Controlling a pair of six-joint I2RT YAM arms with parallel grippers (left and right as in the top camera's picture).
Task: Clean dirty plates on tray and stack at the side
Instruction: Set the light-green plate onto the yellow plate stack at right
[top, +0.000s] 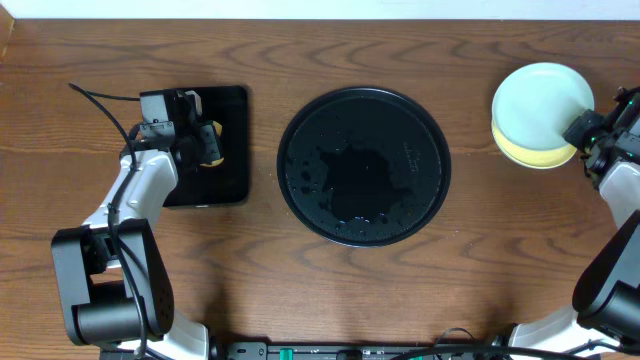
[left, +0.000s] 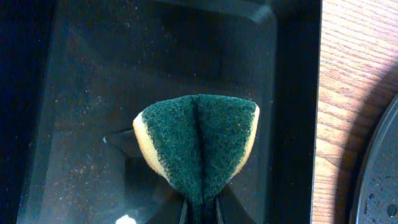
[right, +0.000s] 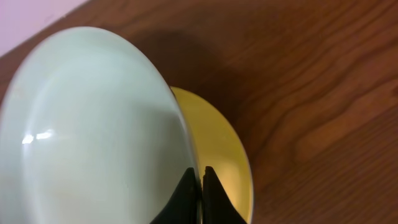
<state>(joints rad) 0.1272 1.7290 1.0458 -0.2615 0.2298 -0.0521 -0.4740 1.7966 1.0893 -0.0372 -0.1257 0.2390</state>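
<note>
At the left we see the left arm bent forward over the rectangular tray (top: 232, 170). Its left gripper (left: 200, 214) pinches a sponge (left: 198, 140), folding the green scouring face so yellow foam shows at both edges. In the middle the round tray (top: 420, 130) lies on the table (top: 300, 280), glossy black and beaded with water; a faint mark on it is too small to read. At the far right, off that tray, the right gripper (right: 202, 186) clamps the rim of the spotless mint plate (right: 87, 124), tilted over the yellow plate (right: 217, 149).
</note>
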